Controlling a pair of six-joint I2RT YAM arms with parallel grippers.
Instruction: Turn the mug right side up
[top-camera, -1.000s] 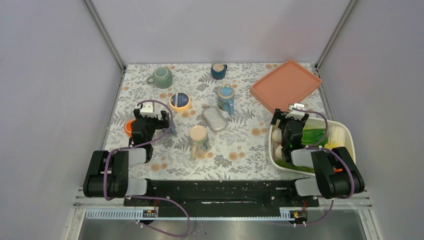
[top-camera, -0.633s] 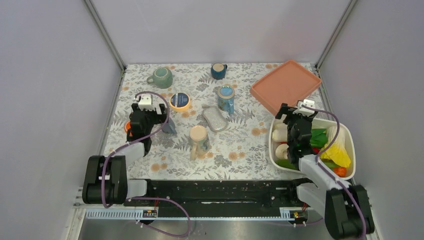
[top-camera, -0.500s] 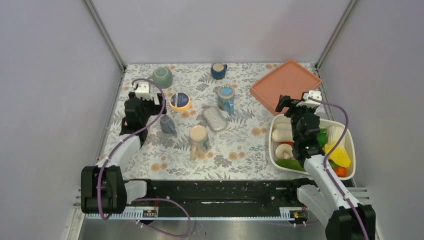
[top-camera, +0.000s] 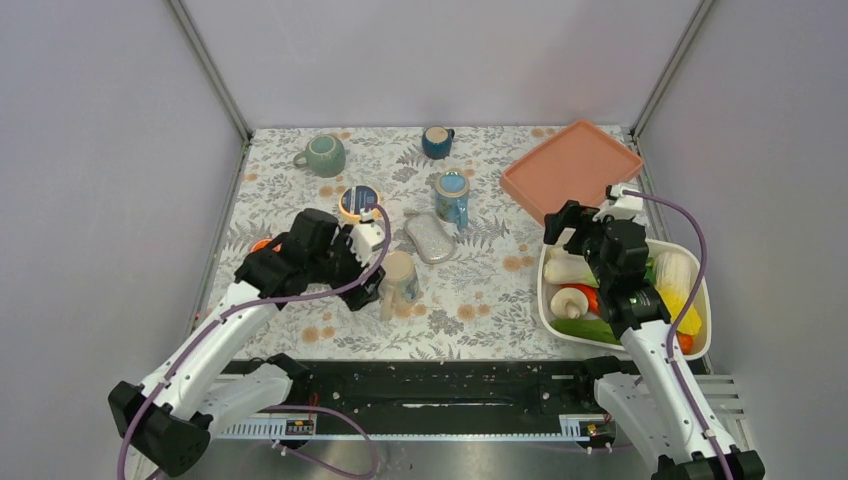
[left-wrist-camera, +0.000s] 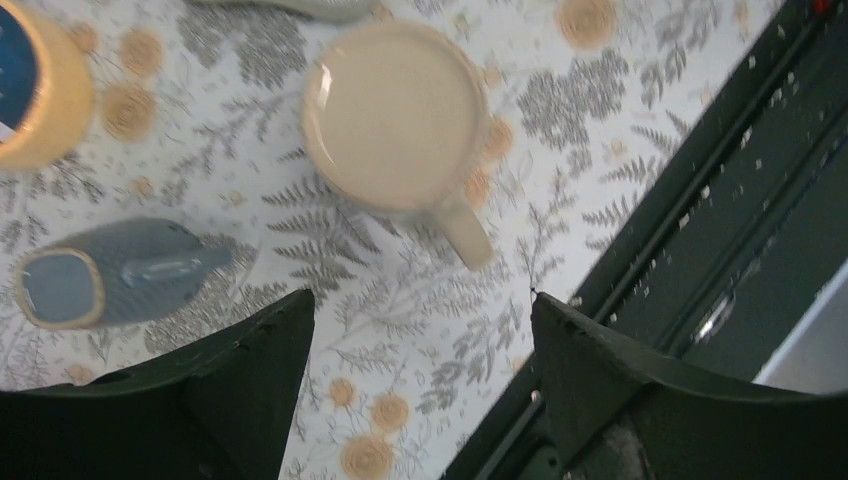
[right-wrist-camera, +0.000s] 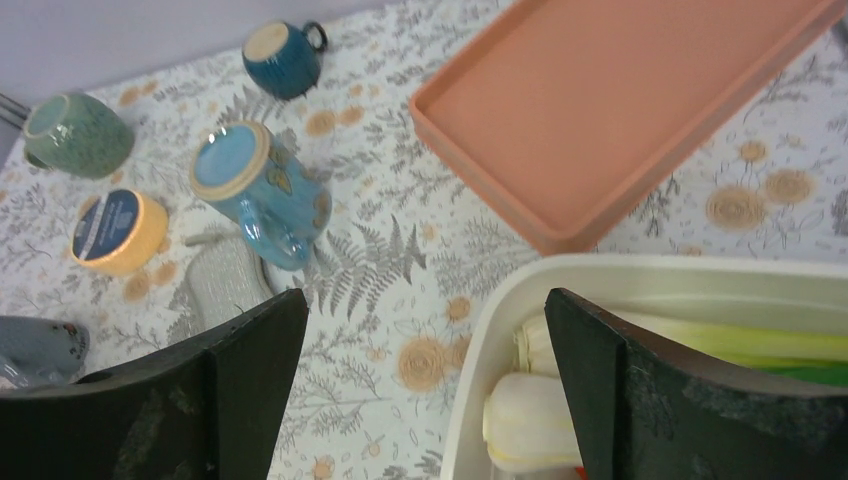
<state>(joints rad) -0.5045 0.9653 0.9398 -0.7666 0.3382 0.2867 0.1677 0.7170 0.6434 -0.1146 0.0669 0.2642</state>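
Note:
A beige mug (top-camera: 398, 275) stands upside down mid-table, flat base up, its handle toward the near edge. In the left wrist view the mug (left-wrist-camera: 395, 115) lies just ahead of my fingers, handle pointing between them. My left gripper (top-camera: 368, 283) is open and empty, hovering just left of the mug; in its own view (left-wrist-camera: 420, 330) it is above bare tablecloth. My right gripper (top-camera: 572, 222) is open and empty above the left rim of the white tub (top-camera: 548, 300); its own view (right-wrist-camera: 425, 330) shows the same.
A grey-blue small cup (left-wrist-camera: 110, 275) stands upside down left of the mug. A light blue mug (top-camera: 452, 197), dark blue mug (top-camera: 436, 141), green mug (top-camera: 322, 155), yellow tape roll (top-camera: 359, 202) and grey pouch (top-camera: 430, 238) stand behind. An orange tray (top-camera: 572, 170) sits back right. The tub holds vegetables.
My left arm has swung from the table's left edge rightward, up to the beige mug. My right arm has lifted but is still over the tub.

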